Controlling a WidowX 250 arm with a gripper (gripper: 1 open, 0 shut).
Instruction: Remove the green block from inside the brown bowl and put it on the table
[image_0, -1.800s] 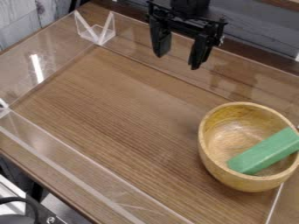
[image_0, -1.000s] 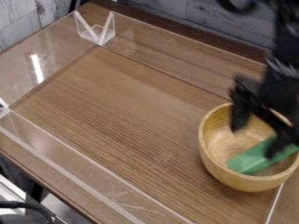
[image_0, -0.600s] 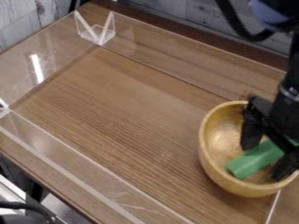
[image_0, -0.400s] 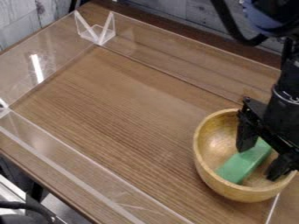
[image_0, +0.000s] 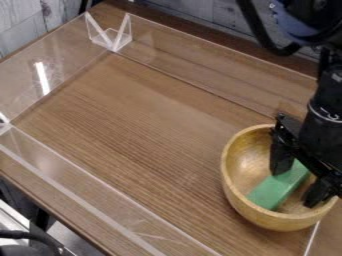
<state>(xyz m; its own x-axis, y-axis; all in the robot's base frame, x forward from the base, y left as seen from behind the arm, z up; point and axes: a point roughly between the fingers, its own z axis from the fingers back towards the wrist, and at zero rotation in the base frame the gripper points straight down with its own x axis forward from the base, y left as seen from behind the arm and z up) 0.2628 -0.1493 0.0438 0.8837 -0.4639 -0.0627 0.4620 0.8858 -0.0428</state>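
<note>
The brown bowl (image_0: 249, 160) stands on the table (image_0: 147, 130) at the lower right. Inside it lies the green block (image_0: 282, 187), slanted toward the bowl's right side. My gripper (image_0: 302, 173) reaches straight down into the bowl, open, with one dark finger (image_0: 281, 155) left of the block's upper end and the other (image_0: 322, 183) to its right. The fingers straddle the block's upper end, which they partly hide; whether they touch it cannot be made out.
Low clear acrylic walls (image_0: 80, 195) border the table on all sides. A clear folded stand (image_0: 110, 32) sits at the back left corner. The bowl is close to the right wall.
The gripper came from the back of the table over to the bowl and sank into it around the green block. The bowl has shifted slightly left and forward. Little motion in the last moments.
</note>
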